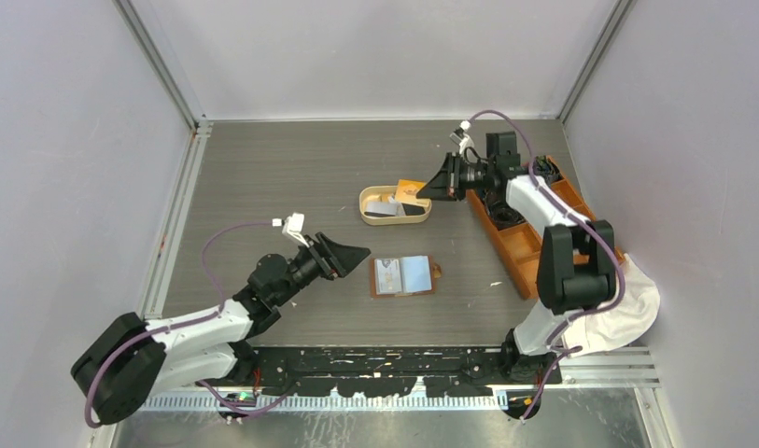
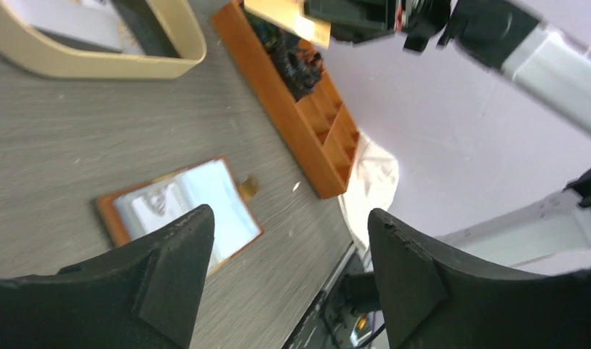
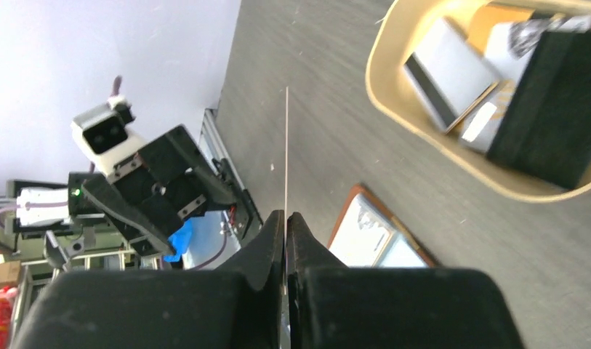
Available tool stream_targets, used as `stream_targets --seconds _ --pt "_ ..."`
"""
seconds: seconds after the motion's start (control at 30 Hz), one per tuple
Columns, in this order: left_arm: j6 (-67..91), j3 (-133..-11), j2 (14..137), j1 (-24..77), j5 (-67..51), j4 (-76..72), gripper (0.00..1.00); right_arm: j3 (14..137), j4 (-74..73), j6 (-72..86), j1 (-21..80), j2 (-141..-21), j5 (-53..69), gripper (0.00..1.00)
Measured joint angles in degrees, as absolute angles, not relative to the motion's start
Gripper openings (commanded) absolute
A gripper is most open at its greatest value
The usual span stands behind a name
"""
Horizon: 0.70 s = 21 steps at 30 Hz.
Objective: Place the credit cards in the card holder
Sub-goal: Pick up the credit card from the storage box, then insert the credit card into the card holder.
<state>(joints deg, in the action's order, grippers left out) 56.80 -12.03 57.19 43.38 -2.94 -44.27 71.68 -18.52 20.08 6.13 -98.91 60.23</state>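
right gripper [image 3: 286, 218] pinching 1 orange card [image 1: 411, 189] above tray [image 1: 366, 202], bound for wallet [image 1: 402, 276] | left gripper [image 2: 288, 214] hovering spread beside wallet, likely to take the card from right gripper

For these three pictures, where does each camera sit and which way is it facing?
Top view: above and behind the robot, looking down on the table; both grippers show, left gripper open, right gripper pinching an orange card near the tray.
Left wrist view: on the left arm, facing right over the wallet toward the orange box; its open jaws show.
Right wrist view: on the right arm, facing down toward the left arm; its shut jaws show, card edge-on.
All three share the wallet and tray.
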Motion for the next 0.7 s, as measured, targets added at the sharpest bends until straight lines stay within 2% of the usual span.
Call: stream_targets --seconds 0.2,0.4,0.7 --pt "60.10 -15.79 66.08 43.86 -2.02 -55.40 0.71 59.22 -1.74 32.29 7.73 -87.53 61.43 0.01" --pt "60.05 -21.23 70.63 46.50 1.91 -60.51 0.68 56.73 6.83 37.65 10.20 -80.14 61.39 0.01" --pt "60.36 -26.74 79.13 48.01 6.66 -68.99 0.56 54.43 12.01 39.68 13.87 -74.83 61.17 0.01"
